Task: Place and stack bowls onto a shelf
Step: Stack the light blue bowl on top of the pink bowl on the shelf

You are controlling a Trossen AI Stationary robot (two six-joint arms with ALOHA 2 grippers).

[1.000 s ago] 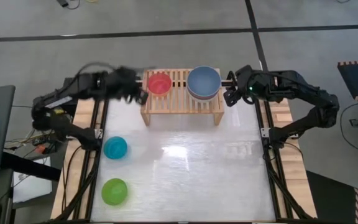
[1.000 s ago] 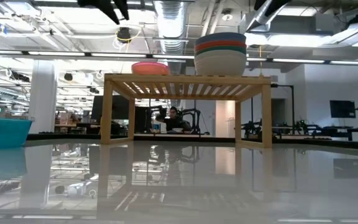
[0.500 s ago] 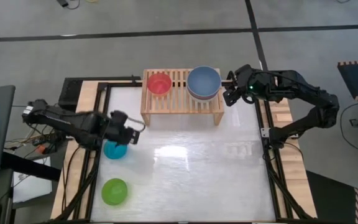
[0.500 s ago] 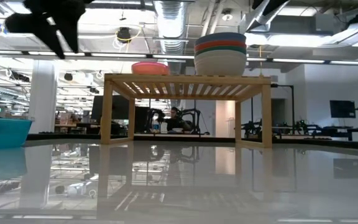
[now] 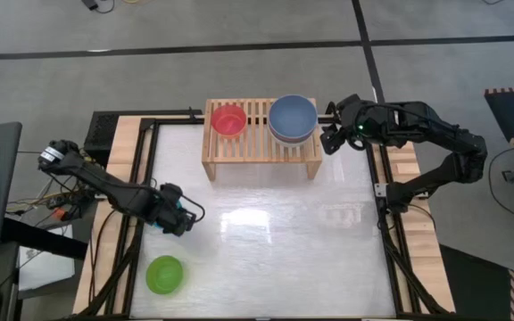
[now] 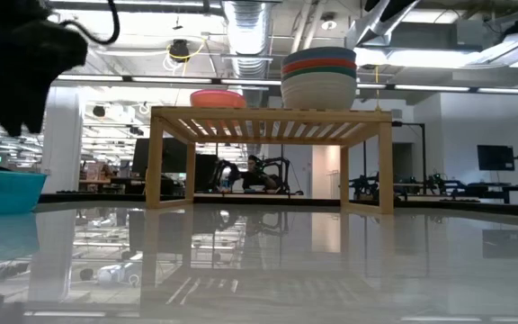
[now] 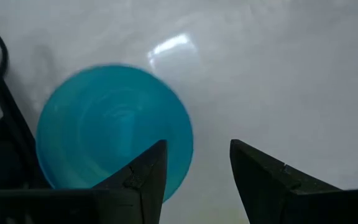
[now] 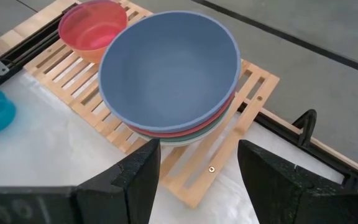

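Observation:
The cyan bowl [image 7: 114,127] stands on the table at the left; in the low view [image 6: 3,191] it shows at the left edge. My left gripper [image 7: 197,163] is open and hangs above it [image 6: 16,72], one finger over the bowl's rim and one beside it, clear of it. The pink bowl [image 5: 228,119] and a stack with the blue bowl [image 5: 293,116] on top, red, teal-green and cream below [image 6: 318,76], rest on the wooden shelf [image 5: 255,147]. The lime green bowl [image 5: 164,274] sits near the front left. My right gripper [image 5: 329,138] is open beside the shelf's right end. No yellow bowl shows.
The black frame rail [image 5: 141,178] runs along the table's left edge close to the cyan bowl. The middle and right of the glossy table [image 5: 302,241] hold nothing. A person sits in the room beyond the shelf [image 6: 254,171].
My left gripper has swung from above the shelf's left end toward the table's near edge and come down over the cyan bowl, which has stayed in place.

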